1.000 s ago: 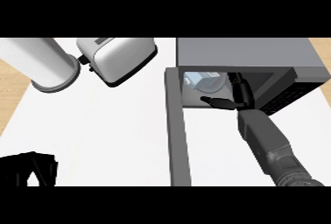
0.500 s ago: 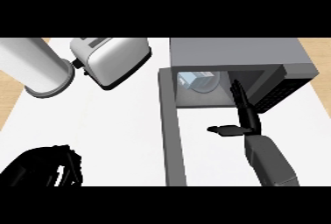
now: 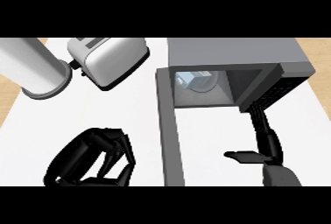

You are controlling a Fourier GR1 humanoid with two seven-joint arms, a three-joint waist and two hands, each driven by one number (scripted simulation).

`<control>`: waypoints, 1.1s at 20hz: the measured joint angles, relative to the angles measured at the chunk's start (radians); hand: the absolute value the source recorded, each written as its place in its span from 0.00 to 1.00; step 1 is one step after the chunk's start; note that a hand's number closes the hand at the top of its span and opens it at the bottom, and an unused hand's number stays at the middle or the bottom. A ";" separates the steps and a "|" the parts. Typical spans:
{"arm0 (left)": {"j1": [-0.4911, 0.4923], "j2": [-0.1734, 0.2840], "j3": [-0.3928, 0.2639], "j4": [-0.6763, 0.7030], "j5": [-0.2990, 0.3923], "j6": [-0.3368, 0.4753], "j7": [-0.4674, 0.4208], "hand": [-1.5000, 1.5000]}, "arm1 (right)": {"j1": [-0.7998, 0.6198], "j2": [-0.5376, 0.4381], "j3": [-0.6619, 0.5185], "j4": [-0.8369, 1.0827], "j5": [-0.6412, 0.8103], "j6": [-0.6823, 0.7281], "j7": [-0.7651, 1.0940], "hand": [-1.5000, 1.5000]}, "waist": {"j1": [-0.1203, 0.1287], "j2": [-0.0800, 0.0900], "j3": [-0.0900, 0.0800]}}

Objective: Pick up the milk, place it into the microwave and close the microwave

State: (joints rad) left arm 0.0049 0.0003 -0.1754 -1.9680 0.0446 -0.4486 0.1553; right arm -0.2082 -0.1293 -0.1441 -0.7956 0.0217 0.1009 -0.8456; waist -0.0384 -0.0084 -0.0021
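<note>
Milk (image 3: 196,80): small pale blue-white carton, boxy, glossy faces; sits inside the microwave cavity, on the round light turntable plate (image 3: 205,85), toward the cavity's left rear. No robot hand touches it.

Items listed near to far:

Left robot hand (image 3: 97,157): black, at the lower left over the bench. Fingers curled downward and inward, holding nothing.

Right robot hand (image 3: 266,144): black, at the lower right on a grey forearm (image 3: 281,177). Fingers straight and held together, pointing up toward the microwave's front right corner; thumb sticking out to the left. Fingertips lie near the lower right edge of the cavity opening; whether they touch it cannot be told. It holds nothing.

Bench (image 3: 39,131): white top, with a tan wooden strip along the far left edge.

Microwave door (image 3: 169,131): grey, swung open, seen edge-on as a long bar running from the cavity's left side down toward the viewer.

Microwave (image 3: 233,50): grey box at upper right, open. Pale interior; dark control panel with buttons on the right of its front.

Toaster (image 3: 110,59): silver-white, tilted in view, slots on top, just left of the microwave.

Cylinder (image 3: 32,65): tall, white, rimmed grey at the base, at upper left beside the toaster.
</note>
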 measured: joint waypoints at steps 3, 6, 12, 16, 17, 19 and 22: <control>-0.074 0.000 -0.059 0.127 -0.051 0.039 -0.047 1.00 | 0.102 -0.011 0.022 -0.128 -0.010 0.027 0.030 0.00 | -0.004 0.003 0.000; -0.108 0.000 -0.147 0.234 -0.116 0.088 -0.097 1.00 | 0.199 -0.034 0.029 -0.246 -0.026 0.057 0.040 0.00 | -0.005 0.003 0.000; -0.179 0.002 -0.270 0.513 -0.207 0.227 -0.281 1.00 | 0.337 -0.093 0.036 -0.463 -0.048 0.112 0.071 0.00 | -0.004 0.006 0.000; -0.264 0.003 -0.360 0.709 -0.208 0.387 -0.412 1.00 | 0.414 -0.110 0.044 -0.597 -0.084 0.165 0.090 0.00 | -0.009 0.009 0.000; -0.284 0.003 -0.381 0.752 -0.191 0.432 -0.446 1.00 | 0.432 -0.118 0.042 -0.621 -0.097 0.184 0.088 0.00 | -0.011 0.009 0.000; -0.335 0.004 -0.425 0.821 -0.138 0.512 -0.490 1.00 | 0.454 -0.123 0.043 -0.686 -0.130 0.212 0.115 0.00 | -0.019 0.011 -0.001; -0.380 0.004 -0.503 0.914 -0.055 0.621 -0.555 1.00 | 0.496 -0.135 0.047 -0.781 -0.168 0.248 0.146 0.00 | -0.032 0.014 -0.002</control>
State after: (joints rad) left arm -0.3753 0.0042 -0.6780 -1.0545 -0.0103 0.1726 -0.3996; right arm 0.2878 -0.2638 -0.0975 -1.5762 -0.1464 0.3493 -0.6996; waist -0.0705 0.0054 -0.0037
